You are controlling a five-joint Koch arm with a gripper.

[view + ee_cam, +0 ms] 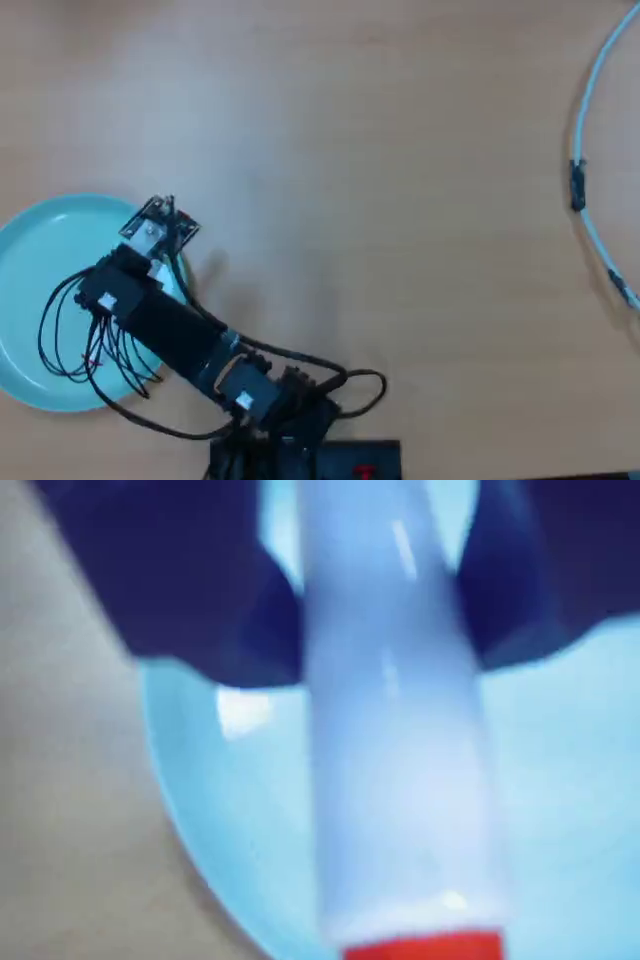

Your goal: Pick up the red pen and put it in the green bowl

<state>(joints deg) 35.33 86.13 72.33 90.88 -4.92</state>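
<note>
In the wrist view the red pen (400, 780) fills the middle, blurred: a white barrel running down the picture with its red cap (425, 948) at the bottom edge. My gripper (385, 630) is shut on the red pen, with a dark jaw pressed against each side of the barrel near the top. Under the pen lies the green bowl (230, 810), pale teal. In the overhead view the green bowl (40, 250) sits at the left edge, and my arm (160, 320) reaches over its right part. The arm and camera board hide the pen there.
A thin light-blue hoop (590, 200) curves along the right edge of the overhead view. The arm's base (300, 440) and cables stand at the bottom middle. The bare wooden table (380, 150) spreads between bowl and hoop.
</note>
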